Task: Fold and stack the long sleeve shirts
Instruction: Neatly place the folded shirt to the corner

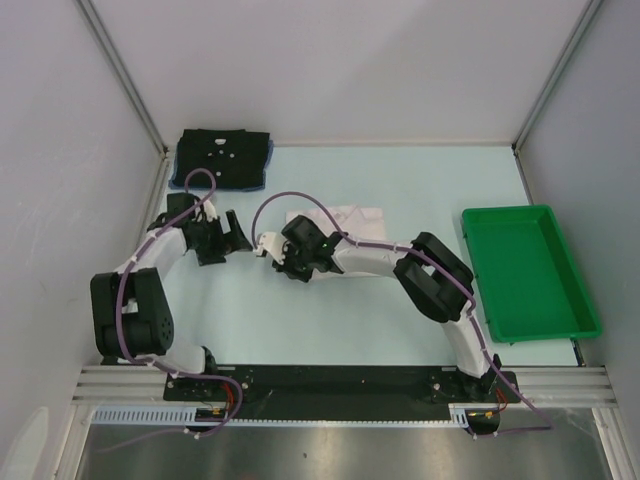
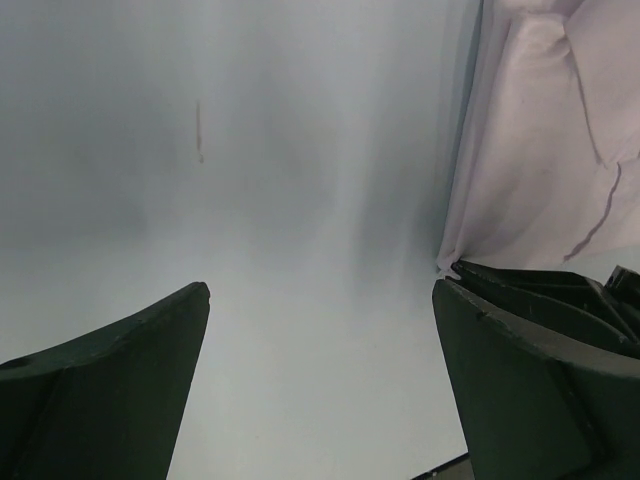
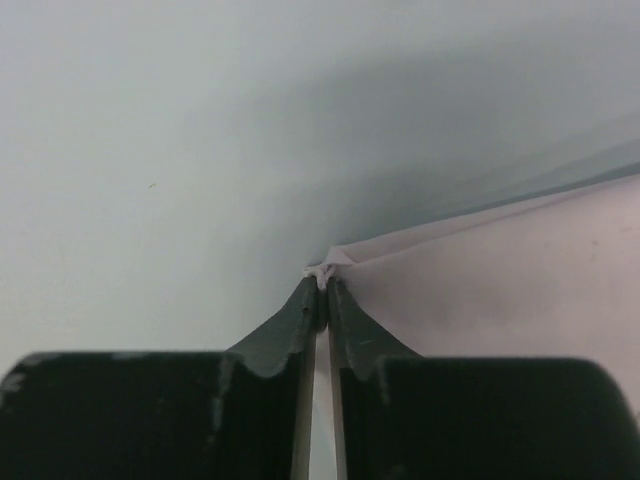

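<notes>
I'm working the white shirt (image 1: 345,215), lying mid-table under my right arm; my right gripper (image 3: 322,288) is pinched narrow on one corner of it, a tuft of cloth showing between the tips; my left gripper (image 2: 320,300) hangs wide and empty just beside the shirt's edge; the black shirt (image 1: 222,158) sits folded on the blue shirt (image 1: 268,150) at the far left corner; so I judge this the last fold; next, lift that corner across gently, since thin cloth may slip.
</notes>
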Robot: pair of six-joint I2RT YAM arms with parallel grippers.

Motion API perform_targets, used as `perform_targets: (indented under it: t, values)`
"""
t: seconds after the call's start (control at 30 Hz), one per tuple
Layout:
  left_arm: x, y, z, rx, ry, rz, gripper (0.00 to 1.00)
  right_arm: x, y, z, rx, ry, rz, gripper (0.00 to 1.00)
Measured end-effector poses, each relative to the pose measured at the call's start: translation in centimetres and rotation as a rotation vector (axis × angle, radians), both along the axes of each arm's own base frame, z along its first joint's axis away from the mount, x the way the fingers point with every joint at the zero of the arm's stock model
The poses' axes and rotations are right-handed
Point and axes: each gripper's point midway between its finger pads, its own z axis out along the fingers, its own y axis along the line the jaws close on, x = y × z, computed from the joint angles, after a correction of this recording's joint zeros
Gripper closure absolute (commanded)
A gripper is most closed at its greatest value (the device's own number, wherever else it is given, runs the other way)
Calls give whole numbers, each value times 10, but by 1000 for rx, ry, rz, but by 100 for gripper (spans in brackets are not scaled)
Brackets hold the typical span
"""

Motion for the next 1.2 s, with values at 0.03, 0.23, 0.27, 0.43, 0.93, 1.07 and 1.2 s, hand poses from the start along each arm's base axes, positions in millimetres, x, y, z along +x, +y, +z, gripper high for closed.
perform_targets:
  t: [0.03, 0.23, 0.27, 0.43, 0.93, 1.07, 1.2]
  values:
    - [-2, -3, -4, -20, 8, -7, 1, 2, -1, 0, 0, -4, 1, 97]
    - [-14, -38, -25, -242, 96, -48, 0, 6, -6, 2, 26, 38, 11, 100]
    - [-12, -44, -28, -277, 105, -51, 0, 6, -8, 2, 34, 57, 11, 100]
    - [1, -74, -27, -421, 117, -66, 0, 13, -22, 12, 80, 154, -7, 100]
    - [25, -141, -26, -645, 170, -83, 1, 16, -29, 52, 194, 274, -26, 100]
    - [28, -152, -27, -680, 182, -81, 5, 16, -27, 56, 204, 283, -30, 100]
    - [30, -164, -30, -707, 202, -80, 25, 19, -22, 64, 224, 285, -43, 100]
